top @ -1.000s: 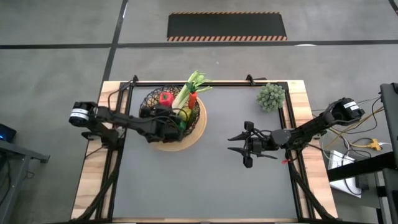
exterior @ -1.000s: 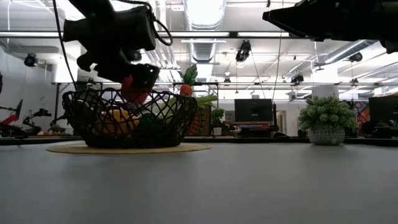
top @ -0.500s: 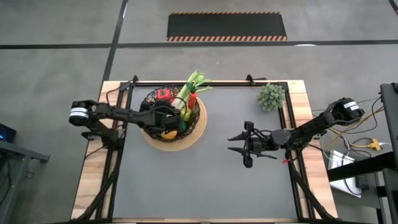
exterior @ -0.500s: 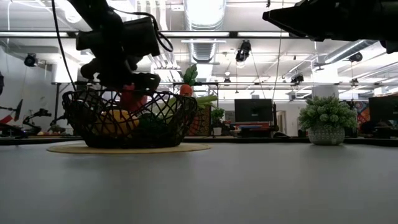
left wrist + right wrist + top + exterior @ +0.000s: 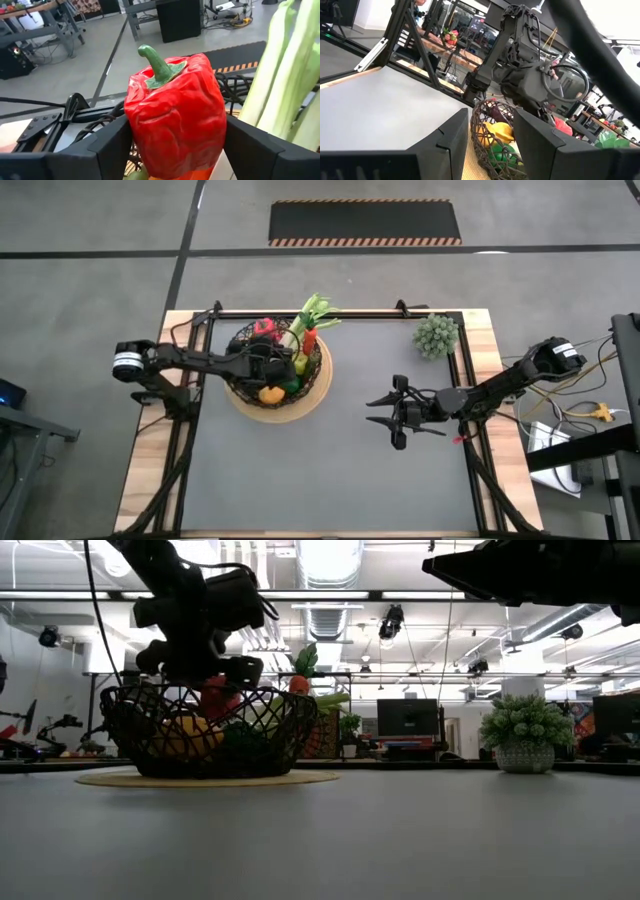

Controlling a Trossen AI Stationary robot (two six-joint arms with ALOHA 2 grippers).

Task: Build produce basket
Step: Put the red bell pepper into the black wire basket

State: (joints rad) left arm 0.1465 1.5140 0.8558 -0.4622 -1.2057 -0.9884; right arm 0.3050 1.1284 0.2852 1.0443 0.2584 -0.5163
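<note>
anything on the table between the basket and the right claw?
Nothing. In the high view the grey mat is bare from the basket to the right claw; the spiky plant sits off that line, toward the far edge.

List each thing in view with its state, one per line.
Basket: upright on the table, holding produce.
Red pepper: between the left gripper's fingers, over the basket.
Leek: leaning over the basket's rim.
Left gripper: in the basket, around the pepper.
Right gripper: open, empty, above the table.

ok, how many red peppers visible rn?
1 for sure: the red pepper sits between the left gripper fingers, over the basket. Others may be hidden under the arm.
</note>
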